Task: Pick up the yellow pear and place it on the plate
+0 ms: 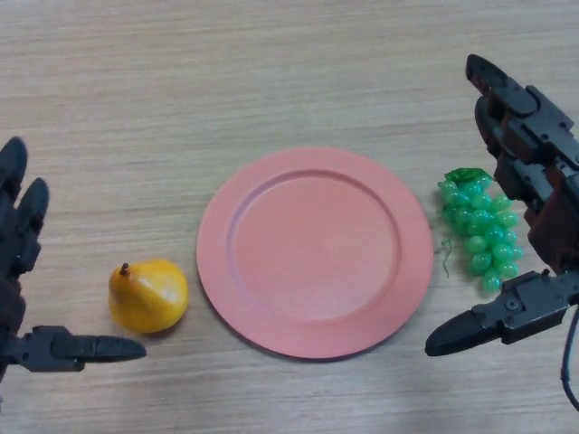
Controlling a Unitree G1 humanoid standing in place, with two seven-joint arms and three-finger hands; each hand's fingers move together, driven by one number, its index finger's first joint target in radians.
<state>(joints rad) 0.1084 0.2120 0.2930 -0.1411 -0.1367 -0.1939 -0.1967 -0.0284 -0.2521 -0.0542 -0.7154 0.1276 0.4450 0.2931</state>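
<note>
From the head view, both hands are spread and hold nothing: the left hand [23,271] just left of the yellow pear [148,296], the right hand [529,226] on the far side of the plate [315,252], around the green grapes [479,231]. The pear lies on the table [271,72] just beside the plate's left rim. Being round, it may roll away from the plate if the thumb pushes it before the fingers close, or slip from a loose hold.

Wooden table [271,72] carrying a pear, a plate and grapes.
A yellow pear [148,295] is lying on the table just left of a pink plate [315,251], which is sitting at the middle; a bunch of green grapes [479,228] is lying just right of the plate.
</note>
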